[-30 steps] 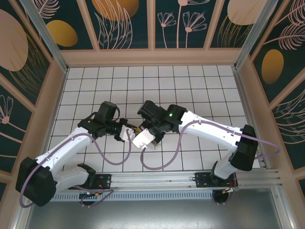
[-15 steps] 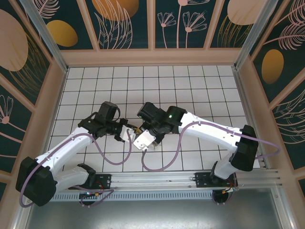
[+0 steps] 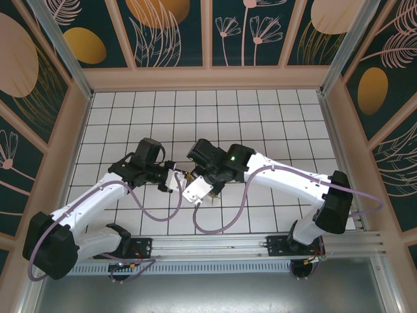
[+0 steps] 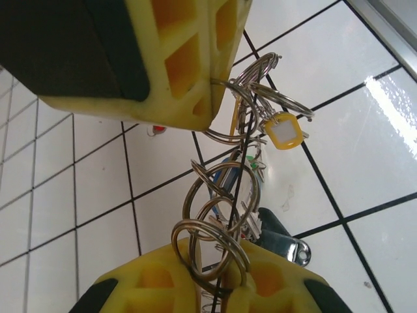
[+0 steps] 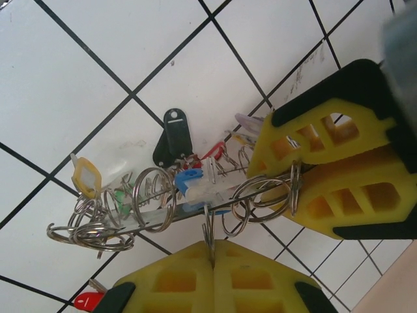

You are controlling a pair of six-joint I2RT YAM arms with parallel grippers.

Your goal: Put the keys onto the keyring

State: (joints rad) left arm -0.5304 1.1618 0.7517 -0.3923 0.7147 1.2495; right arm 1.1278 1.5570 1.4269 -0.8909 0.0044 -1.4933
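Note:
My two grippers meet at the middle of the floor, left gripper (image 3: pixel 172 177) and right gripper (image 3: pixel 202 181), with the key bunch (image 3: pixel 182 175) between them. The keyring (image 5: pixel 163 218) is a thin dark wire strung with several small split rings. My left gripper (image 4: pixel 221 262) is shut on the wire's end and a split ring (image 4: pixel 212 251). My right gripper (image 5: pixel 214 257) is shut on another split ring (image 5: pixel 208 233) hanging from the wire. Keys dangle from the rings: a yellow head (image 5: pixel 86 177), a blue head (image 5: pixel 191 180), a green head (image 5: pixel 120 199) and a red head (image 5: pixel 212 151).
A black fob (image 5: pixel 173 135) hangs in the bunch. Another red-headed key (image 5: pixel 88 301) lies on the white tiles. The left fingers (image 5: pixel 326 130) sit close beside my right gripper. Wooden walls (image 3: pixel 208 78) ring the tiled floor, and a metal rail (image 3: pixel 228 244) runs along its near edge.
Both grippers have shifted very slightly toward the far side, carrying the bunch. Both grips are unchanged.

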